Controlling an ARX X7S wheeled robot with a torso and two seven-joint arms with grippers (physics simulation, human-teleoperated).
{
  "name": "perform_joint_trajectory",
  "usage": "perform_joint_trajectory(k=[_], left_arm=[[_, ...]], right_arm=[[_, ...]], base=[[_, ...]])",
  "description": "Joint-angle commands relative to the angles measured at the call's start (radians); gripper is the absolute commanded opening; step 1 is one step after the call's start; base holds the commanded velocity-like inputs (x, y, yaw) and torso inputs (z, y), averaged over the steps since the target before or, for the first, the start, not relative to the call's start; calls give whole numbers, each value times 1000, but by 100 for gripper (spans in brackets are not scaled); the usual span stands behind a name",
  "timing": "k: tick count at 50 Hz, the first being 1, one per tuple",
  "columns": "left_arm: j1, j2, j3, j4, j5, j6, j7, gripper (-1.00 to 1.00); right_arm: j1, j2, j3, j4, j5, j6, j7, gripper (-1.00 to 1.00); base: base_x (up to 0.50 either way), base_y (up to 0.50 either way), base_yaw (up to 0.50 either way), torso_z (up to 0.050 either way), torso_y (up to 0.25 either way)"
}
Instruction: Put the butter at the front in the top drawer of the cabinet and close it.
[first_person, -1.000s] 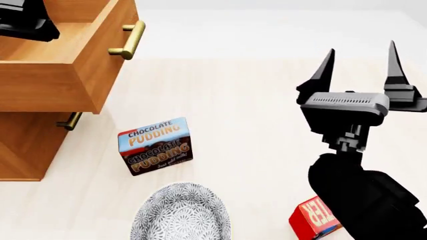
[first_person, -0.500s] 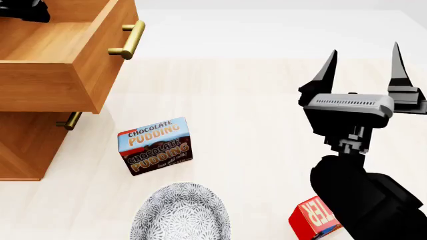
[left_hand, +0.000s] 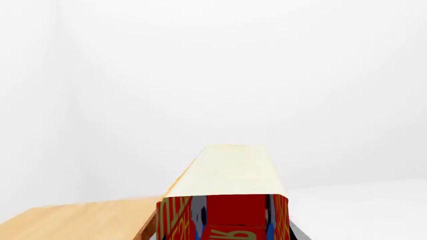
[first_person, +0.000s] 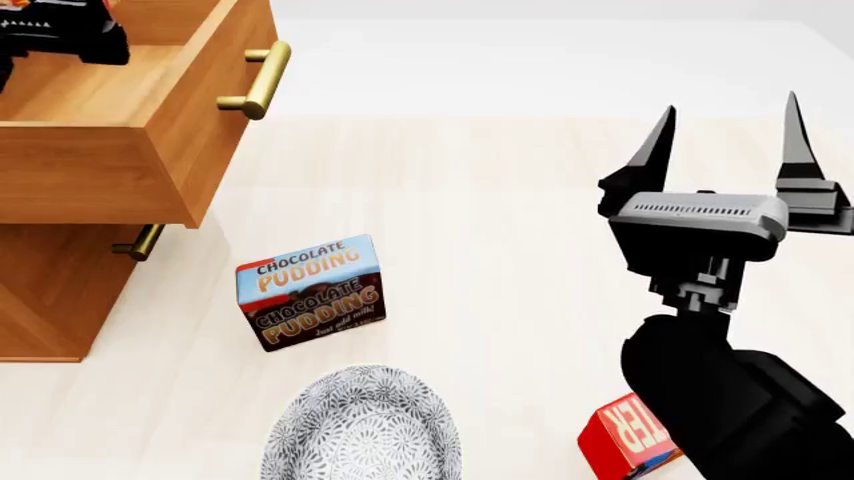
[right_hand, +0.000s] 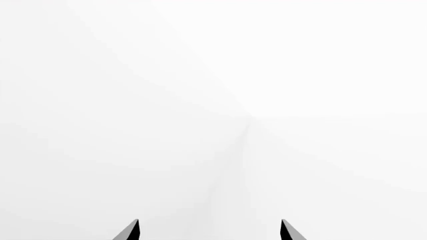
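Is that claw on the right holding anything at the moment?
No. In the head view, the right claw has its two fingers spread wide apart, pointing up, with only bare floor showing between them.

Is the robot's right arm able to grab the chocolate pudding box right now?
Probably yes. The right gripper is open and empty, and the pudding box stands alone on bare floor with nothing between them, though the arm must swing across.

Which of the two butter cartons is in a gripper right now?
The butter seen close in the left wrist view, held by the left gripper over the top drawer. The other carton lies on the floor.
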Motion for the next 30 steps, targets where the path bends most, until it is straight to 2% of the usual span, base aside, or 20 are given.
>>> perform_joint_trajectory(k=[1, 30], left_arm=[[-3, 11, -12, -38, 38, 19, 3, -100], [29, 17, -17, -87, 35, 31, 12, -100]], right_arm=[[-4, -2, 2, 4, -2, -3, -1, 100], [-9, -1, 10, -15, -6, 6, -3, 100]], base=[[0, 0, 0, 0, 0], [0, 0, 0, 1, 2]])
